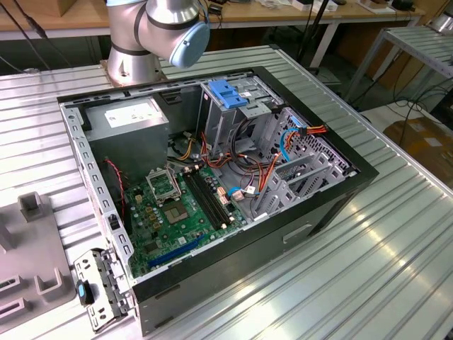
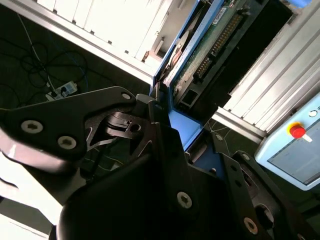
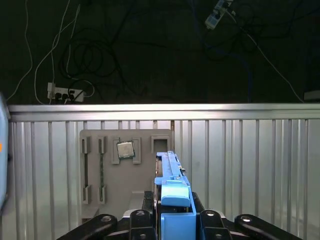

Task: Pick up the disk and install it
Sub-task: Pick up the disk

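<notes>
We had the black metal gripper point(image 3: 172, 205) clamped tight on the flat, dark disk point(image 3: 170, 170) with blue plastic side rails. It was held edge-on, its green circuit board point(image 2: 220, 35) showing in the second wrist view, near the grey slotted fixture plate point(image 3: 100, 165) on the ribbed metal surface point(image 3: 240, 160).

Glossy ribbed metal table point(image 1: 396, 234); plastic-railed disk point(image 3: 172, 185)

Bright overhead light glares off the ribbed metal surface point(image 1: 396, 241), and the open computer case point(image 1: 340, 202) throws a soft shadow on it. In the second wrist view the fingers point(image 2: 100, 107) look nearly black.
</notes>
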`<state>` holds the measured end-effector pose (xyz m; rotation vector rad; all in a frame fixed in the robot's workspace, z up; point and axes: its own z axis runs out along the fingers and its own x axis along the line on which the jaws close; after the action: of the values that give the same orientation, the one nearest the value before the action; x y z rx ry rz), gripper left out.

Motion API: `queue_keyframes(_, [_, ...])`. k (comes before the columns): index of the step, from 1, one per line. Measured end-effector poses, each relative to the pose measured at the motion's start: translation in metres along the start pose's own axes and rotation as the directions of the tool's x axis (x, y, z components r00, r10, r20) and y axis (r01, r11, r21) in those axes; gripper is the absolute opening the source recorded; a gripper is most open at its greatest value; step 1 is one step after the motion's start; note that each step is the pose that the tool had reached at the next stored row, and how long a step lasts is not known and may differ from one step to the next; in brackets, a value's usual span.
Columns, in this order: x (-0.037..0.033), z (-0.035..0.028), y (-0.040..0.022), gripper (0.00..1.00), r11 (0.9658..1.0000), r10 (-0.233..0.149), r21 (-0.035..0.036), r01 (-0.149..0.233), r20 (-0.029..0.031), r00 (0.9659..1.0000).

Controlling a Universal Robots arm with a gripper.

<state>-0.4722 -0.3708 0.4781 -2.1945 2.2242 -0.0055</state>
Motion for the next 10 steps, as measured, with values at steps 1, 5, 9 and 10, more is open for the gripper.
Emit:
queue_keyframes(1, [0.0000, -0.0033, -0.0001, 0.37, 1.0000, 0.000, 0.0000, 0.000, 0.0000, 1.0000])
queue_keyframes(5, [-0.0001, -0.0126, -0.0002, 0.37, 1.0000, 0.000, -0.0001, 0.000, -0.0001, 1.0000])
queue_keyframes(9, [-0.0002, -0.0169, -0.0003, 0.37, 1.0000, 0.000, 0.0001, 0.000, 0.0001, 1.0000])
queue_keyframes(10, [-0.0002, -0.0171, -0.0003, 0.37, 1.0000, 0.000, -0.0001, 0.000, 0.0000, 1.0000])
